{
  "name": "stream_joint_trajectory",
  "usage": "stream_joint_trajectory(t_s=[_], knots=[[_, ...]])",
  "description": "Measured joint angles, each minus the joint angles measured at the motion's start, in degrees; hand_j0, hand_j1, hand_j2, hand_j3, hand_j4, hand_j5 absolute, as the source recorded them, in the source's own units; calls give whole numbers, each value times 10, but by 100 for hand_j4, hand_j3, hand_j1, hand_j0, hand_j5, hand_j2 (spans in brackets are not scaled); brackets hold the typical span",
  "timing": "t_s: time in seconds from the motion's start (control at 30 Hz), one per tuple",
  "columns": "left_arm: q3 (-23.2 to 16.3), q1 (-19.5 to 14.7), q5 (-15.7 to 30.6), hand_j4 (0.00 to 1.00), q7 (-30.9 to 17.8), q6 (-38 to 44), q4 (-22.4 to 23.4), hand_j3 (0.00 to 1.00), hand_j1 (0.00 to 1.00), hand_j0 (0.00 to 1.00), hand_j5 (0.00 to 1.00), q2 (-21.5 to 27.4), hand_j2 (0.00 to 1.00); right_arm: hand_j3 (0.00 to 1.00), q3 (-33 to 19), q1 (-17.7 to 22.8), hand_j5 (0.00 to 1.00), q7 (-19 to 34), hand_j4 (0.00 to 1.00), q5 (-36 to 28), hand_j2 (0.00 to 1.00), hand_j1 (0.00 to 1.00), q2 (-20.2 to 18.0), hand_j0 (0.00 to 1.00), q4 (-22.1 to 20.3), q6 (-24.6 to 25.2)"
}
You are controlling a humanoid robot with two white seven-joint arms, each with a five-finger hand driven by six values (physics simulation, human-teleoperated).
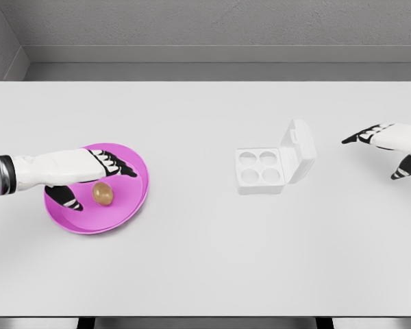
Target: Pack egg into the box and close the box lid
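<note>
A brown egg (102, 193) lies on a magenta plate (127, 209) at the left of the white table. My left hand (89, 179) hovers over the plate with fingers spread, the thumb to the left of the egg and the fingers just behind it; it is not closed on the egg. The white egg box (260, 170) sits right of centre with four empty cups, and its lid (299, 151) stands open, tilted back to the right. My right hand (387, 147) hangs open at the right edge, apart from the box.
The white table (205, 260) spans the whole view, with a grey wall and floor strip behind its far edge. Bare tabletop lies between plate and box.
</note>
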Motion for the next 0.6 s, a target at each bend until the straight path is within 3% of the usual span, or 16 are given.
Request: stream_joint_trajectory(t_s=[0.2, 0.6], knots=[[1, 0, -34, 100, 3, 0, 4, 100, 100, 100, 100, -11, 100, 100, -3, 10, 100, 0, 100, 0, 100, 100, -14, 100, -24, -10], [1, 10, -27, 100, 3, -1, 25, 100, 100, 100, 100, -36, 100, 100, -5, 11, 100, 0, 100, 0, 100, 100, -20, 100, -41, -3]])
